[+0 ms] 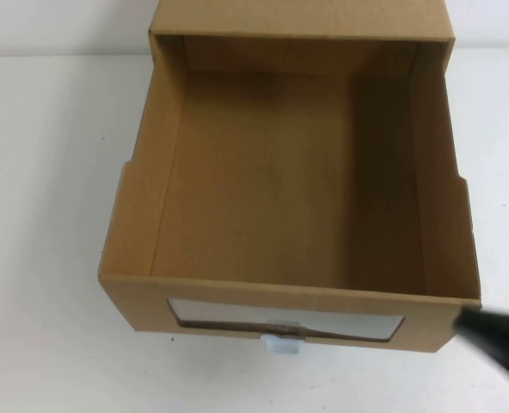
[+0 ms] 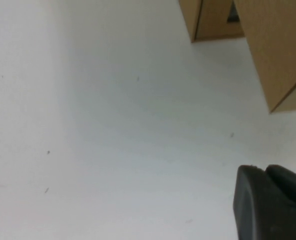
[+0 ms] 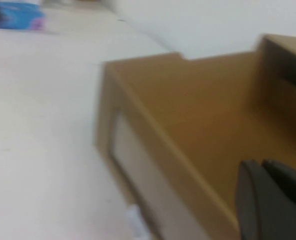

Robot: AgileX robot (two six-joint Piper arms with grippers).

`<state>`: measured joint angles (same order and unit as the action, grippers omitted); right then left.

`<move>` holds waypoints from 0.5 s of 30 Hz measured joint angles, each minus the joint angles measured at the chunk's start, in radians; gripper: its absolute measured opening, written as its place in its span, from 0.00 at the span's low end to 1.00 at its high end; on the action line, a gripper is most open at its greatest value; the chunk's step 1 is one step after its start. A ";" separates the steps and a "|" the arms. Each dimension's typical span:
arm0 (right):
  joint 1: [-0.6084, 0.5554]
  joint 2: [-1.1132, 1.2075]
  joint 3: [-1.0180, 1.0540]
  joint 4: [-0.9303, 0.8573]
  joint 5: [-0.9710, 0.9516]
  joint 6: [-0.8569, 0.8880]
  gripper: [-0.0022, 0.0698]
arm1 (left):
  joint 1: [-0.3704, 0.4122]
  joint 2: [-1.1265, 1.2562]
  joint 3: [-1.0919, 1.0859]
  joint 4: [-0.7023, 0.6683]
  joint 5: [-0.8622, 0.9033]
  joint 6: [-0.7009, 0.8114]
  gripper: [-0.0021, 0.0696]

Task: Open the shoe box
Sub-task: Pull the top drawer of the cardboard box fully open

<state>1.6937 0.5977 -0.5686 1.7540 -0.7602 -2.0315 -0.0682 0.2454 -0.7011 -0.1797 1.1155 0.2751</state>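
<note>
The brown cardboard shoe box (image 1: 142,224) stands in the middle of the white table, its drawer pulled out toward me and empty inside. Its front wall has a clear window (image 1: 284,319) with a small white pull tab (image 1: 282,342) below it. The outer sleeve (image 1: 301,17) sits at the back. My right gripper (image 1: 465,320) is shut and empty, its tip just off the drawer's front right corner; in the right wrist view the right gripper (image 3: 260,165) hangs over the box's rim (image 3: 153,135). My left gripper (image 2: 264,170) is shut over bare table, with the box (image 2: 273,45) some way off.
The white table (image 1: 39,172) lies open on both sides of the box. In the right wrist view a blue object (image 3: 20,20) lies far off across the table.
</note>
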 joint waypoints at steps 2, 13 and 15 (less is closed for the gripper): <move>-0.106 -0.023 0.021 0.000 0.048 0.000 0.00 | 0.022 -0.037 0.015 -0.039 -0.025 -0.008 0.03; -0.955 -0.244 0.151 0.000 0.489 0.001 0.00 | 0.087 -0.244 0.463 -0.284 -0.733 0.024 0.03; -1.118 -0.292 0.183 0.000 0.556 0.007 0.00 | 0.087 -0.255 0.552 -0.356 -0.778 0.090 0.03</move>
<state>0.5761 0.3054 -0.3853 1.7540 -0.2045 -2.0242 0.0188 -0.0093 -0.1493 -0.5356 0.3378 0.3653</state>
